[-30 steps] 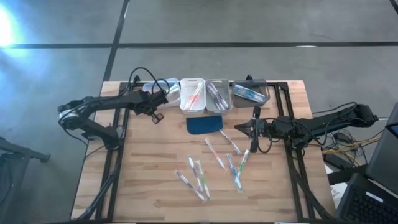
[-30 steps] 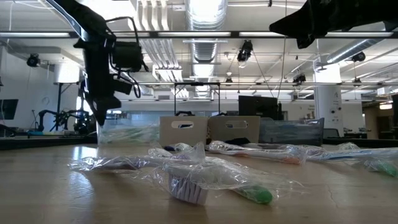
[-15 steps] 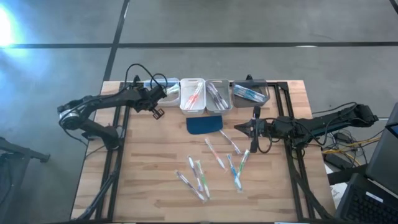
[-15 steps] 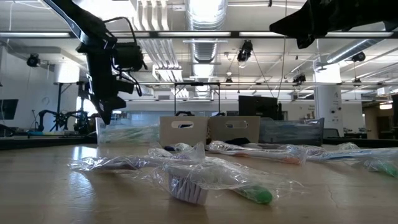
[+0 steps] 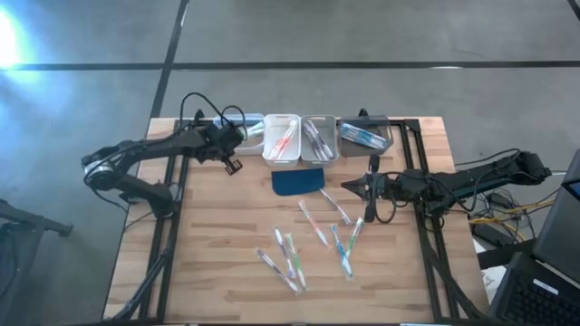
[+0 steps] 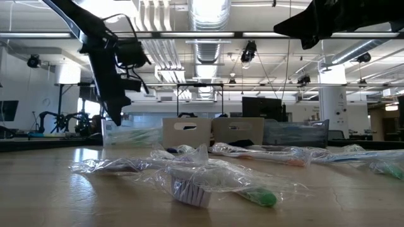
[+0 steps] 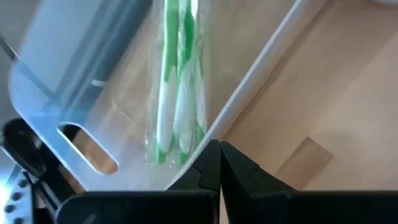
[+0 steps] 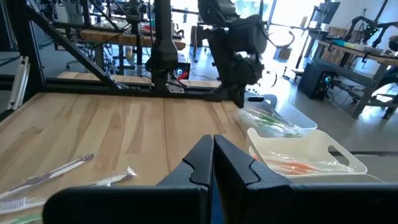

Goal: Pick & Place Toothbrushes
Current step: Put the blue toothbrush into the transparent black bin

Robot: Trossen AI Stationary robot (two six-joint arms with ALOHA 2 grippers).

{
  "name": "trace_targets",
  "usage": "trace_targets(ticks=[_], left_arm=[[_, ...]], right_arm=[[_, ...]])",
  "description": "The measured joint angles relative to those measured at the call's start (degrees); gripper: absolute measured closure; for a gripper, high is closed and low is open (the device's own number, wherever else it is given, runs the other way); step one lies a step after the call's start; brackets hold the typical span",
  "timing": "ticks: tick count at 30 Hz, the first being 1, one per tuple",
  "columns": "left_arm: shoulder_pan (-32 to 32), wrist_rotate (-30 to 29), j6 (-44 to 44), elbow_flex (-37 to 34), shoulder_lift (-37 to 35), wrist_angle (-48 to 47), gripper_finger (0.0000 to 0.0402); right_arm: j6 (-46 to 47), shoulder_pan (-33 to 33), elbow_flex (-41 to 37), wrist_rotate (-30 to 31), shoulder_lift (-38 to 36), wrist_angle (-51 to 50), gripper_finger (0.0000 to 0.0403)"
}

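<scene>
**Left claw over the leftmost bin, loose toothbrushes lying off to its side**

The loose toothbrushes (image 5: 313, 237) lie scattered on the bare wood of the table (image 5: 217, 263), most with their long axes running roughly from the bin row toward the opposite edge, a few slanted. In the low view they show wrapped in clear film, one with a green handle end (image 6: 262, 198) nearest the camera.

Four bins stand in a row along one table edge. The leftmost clear bin (image 5: 246, 129) holds green-accented brushes (image 7: 177, 81) lying lengthwise along it. The white bin (image 5: 281, 138) beside it holds orange-red ones, the next bin (image 5: 317, 138) greyish ones, and the last bin (image 5: 365, 135) blue ones. A dark blue pad (image 5: 297, 180) lies just in front of the two middle bins.

The left claw (image 5: 229, 145) is closed and empty, with its tips at the near rim of the leftmost clear bin; the green brushes lie just beyond its fingertips (image 7: 214, 163), inside the bin wall. The right claw (image 5: 349, 186) is also closed and empty, poised just beside the blue pad, with the nearest loose brushes directly below and beside it on the table.
</scene>
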Motion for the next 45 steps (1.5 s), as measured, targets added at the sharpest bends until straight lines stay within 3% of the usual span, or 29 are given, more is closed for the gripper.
trace_targets(ticks=[8,13,21,26,35,45], left_arm=[[-0.9,0.1,-1.5,3.7,-5.4,-5.1,0.0397],[-3.1,3.7,-3.4,4.7,-11.4,-5.7,0.0397],[-9.0,6.6,-9.5,4.8,-21.7,-5.5,0.0397],[-14.1,6.7,-12.5,4.3,-24.6,-4.3,0.0397],[-27.0,6.9,-13.3,4.2,-24.6,4.2,0.0397],[-40.2,0.5,-12.1,-1.0,-24.6,18.7,0.0397]], right_arm=[[0.0,0.0,0.0,0.0,0.0,0.0,0.0394],[0.0,0.0,0.0,0.0,0.0,0.0,0.0394],[0.0,0.0,0.0,0.0,0.0,0.0,0.0394],[1.5,0.0,0.0,0.0,0.0,0.1,0.0394],[2.9,0.0,0.0,0.0,2.1,0.6,0.0394],[3.2,0.0,0.0,-0.4,4.6,6.3,0.0394]])
